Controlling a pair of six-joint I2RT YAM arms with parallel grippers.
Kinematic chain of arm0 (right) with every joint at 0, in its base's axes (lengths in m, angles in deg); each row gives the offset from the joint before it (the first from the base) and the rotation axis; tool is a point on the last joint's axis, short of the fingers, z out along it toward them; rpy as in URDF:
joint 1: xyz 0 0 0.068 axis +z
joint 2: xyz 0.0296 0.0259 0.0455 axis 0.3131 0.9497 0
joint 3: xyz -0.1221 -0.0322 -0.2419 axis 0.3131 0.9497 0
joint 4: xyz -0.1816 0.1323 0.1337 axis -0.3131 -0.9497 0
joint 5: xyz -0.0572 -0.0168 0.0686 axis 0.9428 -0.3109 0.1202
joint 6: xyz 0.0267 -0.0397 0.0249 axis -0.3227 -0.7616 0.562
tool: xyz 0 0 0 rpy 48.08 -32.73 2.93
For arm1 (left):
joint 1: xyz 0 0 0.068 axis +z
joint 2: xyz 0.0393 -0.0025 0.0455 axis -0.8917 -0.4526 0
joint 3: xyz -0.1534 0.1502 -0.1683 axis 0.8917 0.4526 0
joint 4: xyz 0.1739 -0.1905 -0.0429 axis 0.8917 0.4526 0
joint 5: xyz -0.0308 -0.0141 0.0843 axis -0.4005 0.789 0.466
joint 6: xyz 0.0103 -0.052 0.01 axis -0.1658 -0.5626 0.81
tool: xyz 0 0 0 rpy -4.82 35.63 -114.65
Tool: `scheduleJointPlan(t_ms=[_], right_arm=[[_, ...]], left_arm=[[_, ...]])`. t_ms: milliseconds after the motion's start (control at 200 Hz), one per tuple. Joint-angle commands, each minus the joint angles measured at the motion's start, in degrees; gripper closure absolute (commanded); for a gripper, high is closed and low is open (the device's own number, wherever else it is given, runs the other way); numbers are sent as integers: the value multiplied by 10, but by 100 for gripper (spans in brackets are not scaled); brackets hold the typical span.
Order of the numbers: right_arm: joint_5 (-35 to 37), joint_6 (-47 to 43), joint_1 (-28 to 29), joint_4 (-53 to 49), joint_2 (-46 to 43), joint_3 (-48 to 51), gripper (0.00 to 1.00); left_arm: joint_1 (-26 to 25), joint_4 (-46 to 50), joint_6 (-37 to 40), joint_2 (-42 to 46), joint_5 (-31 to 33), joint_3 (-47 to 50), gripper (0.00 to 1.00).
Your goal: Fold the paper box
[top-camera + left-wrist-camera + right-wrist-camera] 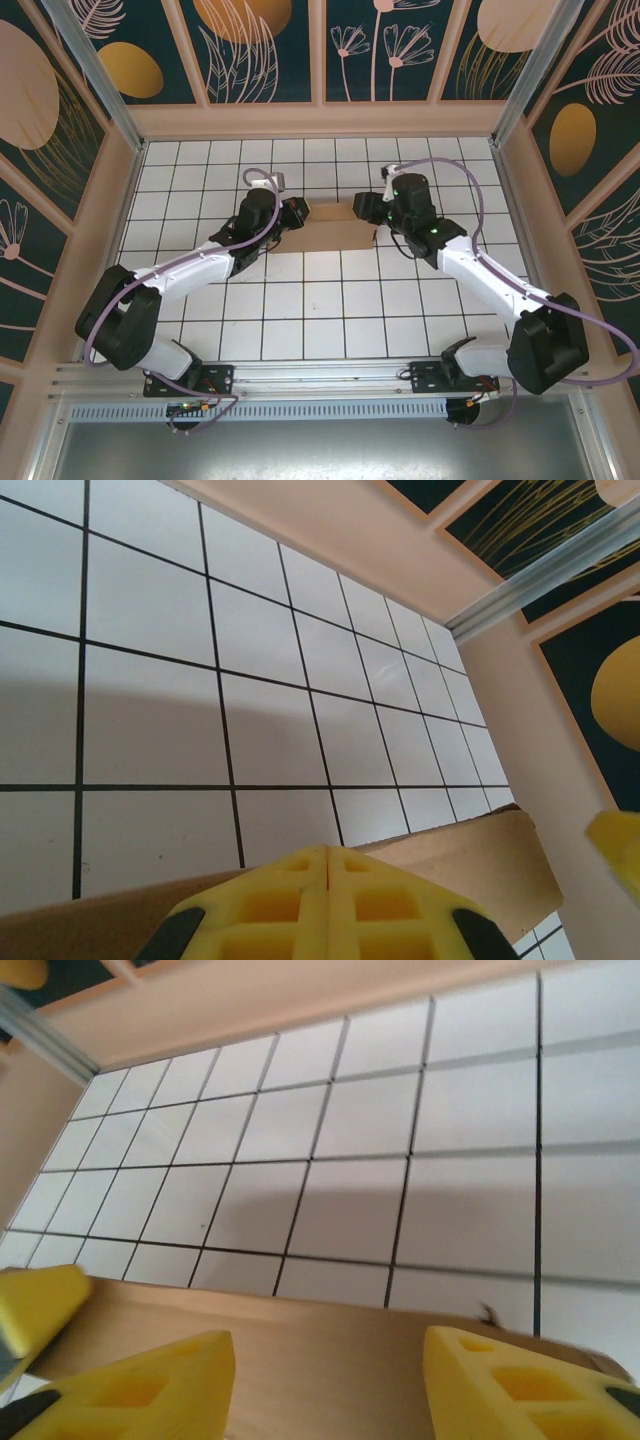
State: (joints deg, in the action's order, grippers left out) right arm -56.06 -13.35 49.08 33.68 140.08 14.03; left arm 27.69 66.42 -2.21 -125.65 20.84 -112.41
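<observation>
Left claw (pixel 328 865) is closed tight on nothing, right beside the paper box (pixel 328 233). Right claw (pixel 328 1350) is spread halfway above the cardboard.

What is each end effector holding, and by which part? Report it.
Left end effector: shut at the left end of the flat brown cardboard box; a hold cannot be told. Right end effector: open over the box, holding nothing.

Bright, even light is washing the white tiles (pixel 330 320), soft shadows are pooling, and the right wrist view is blurring.
</observation>
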Motion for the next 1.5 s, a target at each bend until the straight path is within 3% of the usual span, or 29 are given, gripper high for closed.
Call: scheduleJointPlan(t_ms=[0,320,616,761,851,916,966,1066,1491], right_arm=[[90,-77,34,-20,7,-19,53],[220,-96,124,46,82,2,52],[224,-69,135,-22,136,-8,54],[217,-48,136,-37,137,1,54],[215,-41,137,-40,136,4,54],[213,-37,138,-43,138,5,54],[214,-35,139,-43,138,6,54],[213,-35,140,-41,143,6,54],[202,-30,145,-49,155,-3,54]], left_arm=[[-5,87,7,-31,-31,4,100],[-5,92,6,-33,-27,0,100],[-4,104,14,-25,-60,-17,100],[6,147,30,31,-45,-33,84],[40,178,10,73,-35,-25,76],[70,194,-6,104,-30,-6,64],[92,199,-23,125,-37,12,53],[120,191,-44,154,-64,41,44],[140,167,-55,146,-78,65,41]])
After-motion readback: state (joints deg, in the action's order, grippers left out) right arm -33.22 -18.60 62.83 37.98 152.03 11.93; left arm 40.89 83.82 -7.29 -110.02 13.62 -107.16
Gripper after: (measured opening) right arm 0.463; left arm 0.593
